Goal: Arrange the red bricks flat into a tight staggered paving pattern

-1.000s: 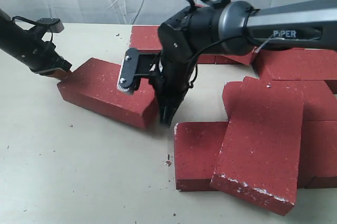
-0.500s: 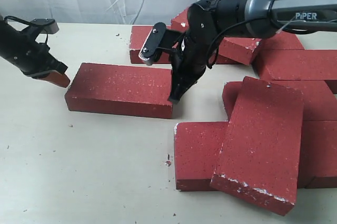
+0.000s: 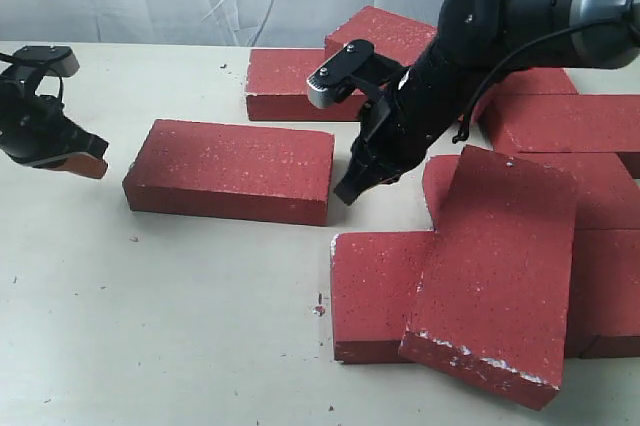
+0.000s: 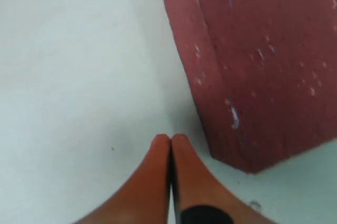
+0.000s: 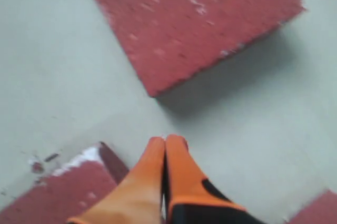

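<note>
One brick (image 3: pixel 232 168) lies flat, apart from the remaining bricks (image 3: pixel 500 276). The left gripper (image 3: pixel 82 162), clenched and empty, sits beside one end; the right gripper (image 3: pixel 352 189), likewise clenched, beside the opposite end.

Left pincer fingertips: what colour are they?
The left pincer fingertips are orange; clearest in the left wrist view.
</note>
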Tool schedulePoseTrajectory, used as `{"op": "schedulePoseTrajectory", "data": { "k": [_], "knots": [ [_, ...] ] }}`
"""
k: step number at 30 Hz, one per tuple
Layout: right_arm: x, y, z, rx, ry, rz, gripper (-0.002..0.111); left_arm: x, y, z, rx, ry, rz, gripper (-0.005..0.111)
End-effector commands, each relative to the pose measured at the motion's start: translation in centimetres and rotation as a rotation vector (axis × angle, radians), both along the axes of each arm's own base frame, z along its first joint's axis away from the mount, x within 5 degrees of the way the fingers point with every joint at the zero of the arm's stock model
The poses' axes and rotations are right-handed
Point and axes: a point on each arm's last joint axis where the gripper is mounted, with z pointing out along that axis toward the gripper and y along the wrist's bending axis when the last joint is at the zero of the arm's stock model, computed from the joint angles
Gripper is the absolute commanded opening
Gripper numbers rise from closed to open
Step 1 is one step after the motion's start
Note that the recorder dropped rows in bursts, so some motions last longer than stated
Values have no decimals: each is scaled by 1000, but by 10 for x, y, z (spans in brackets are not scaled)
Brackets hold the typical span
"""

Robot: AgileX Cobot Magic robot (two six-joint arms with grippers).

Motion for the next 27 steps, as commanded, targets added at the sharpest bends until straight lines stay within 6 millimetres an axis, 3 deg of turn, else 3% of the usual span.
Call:
{"op": "schedulePoseTrajectory", "data": {
  "k": [1, 5, 9, 14, 23, 27],
  "knots": [
    [-8, 16, 8, 211, 29, 94, -1, 11, 5, 7, 11, -112, 123, 0],
    [-19, 27, -4, 251, 103, 234, -1, 13, 5, 6, -2, -118, 150, 0],
    [-22, 45, -21, 186, 49, 274, -1, 14, 4, 1, -20, -104, 164, 0],
    [-23, 61, -28, 110, 68, 268, -1, 13, 2, -7, -39, -69, 161, 0],
    [-11, 64, -42, 71, -9, 200, -1, 14, -1, -15, -64, -47, 141, 0],
    [-7, 62, -47, 45, -44, 191, -1, 19, -14, -23, -80, -27, 89, 0]
  ]
}}
